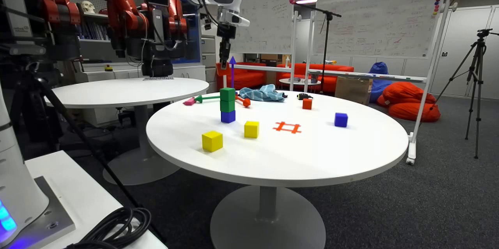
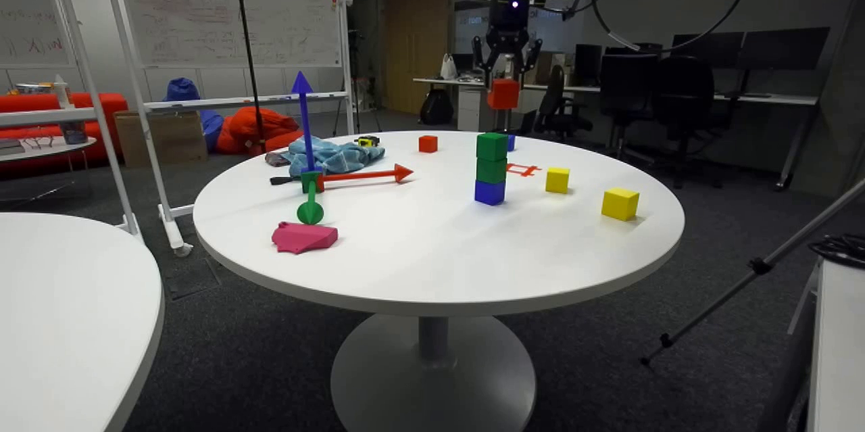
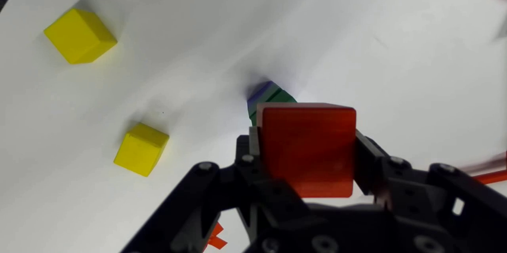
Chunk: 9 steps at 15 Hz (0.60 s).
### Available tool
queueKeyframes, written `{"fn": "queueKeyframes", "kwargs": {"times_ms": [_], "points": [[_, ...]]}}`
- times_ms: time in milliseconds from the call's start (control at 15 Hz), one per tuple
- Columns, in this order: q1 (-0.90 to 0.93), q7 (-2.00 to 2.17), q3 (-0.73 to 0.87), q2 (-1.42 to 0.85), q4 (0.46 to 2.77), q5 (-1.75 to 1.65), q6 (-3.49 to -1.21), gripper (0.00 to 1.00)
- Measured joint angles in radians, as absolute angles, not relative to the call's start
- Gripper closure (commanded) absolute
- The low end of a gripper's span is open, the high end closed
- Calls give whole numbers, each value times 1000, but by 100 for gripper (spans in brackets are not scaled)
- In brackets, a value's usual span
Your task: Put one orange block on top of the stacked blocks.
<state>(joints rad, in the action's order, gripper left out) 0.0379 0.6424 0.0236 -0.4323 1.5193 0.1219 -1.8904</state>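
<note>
Nearest to the wrist camera was the orange block (image 3: 309,150), a small red-orange cube, and from that side it covered most of the stacked blocks (image 1: 227,105). These stood upright on the table (image 2: 405,256), a blue cube (image 2: 490,192) at the bottom and two green cubes (image 2: 492,147) above it. In both exterior views the orange block hung above the tower with a clear gap, and it looked a little to one side of the top. I judged the step in hand to be the placing, with a small sideways correction needed before lowering. Main danger, in my opinion: if the block came down off the centre, its lower edge could push the upper green cube, and the whole tower could fall. The wrist view showed the tower turned against the held cube, so corners might overhang. Release from too high could let it bounce away. As for the gripper (image 2: 504,80), its fingers (image 3: 368,166) were closed upon two opposite sides of the orange block, apart only by its width, and they touched nothing else that I could see.
</note>
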Motion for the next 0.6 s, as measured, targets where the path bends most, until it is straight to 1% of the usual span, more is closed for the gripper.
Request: {"fn": "queueKeyframes", "kwargs": {"times_ms": [600], "points": [[42,583,30,-432,1519,-7,-1891,71]]}}
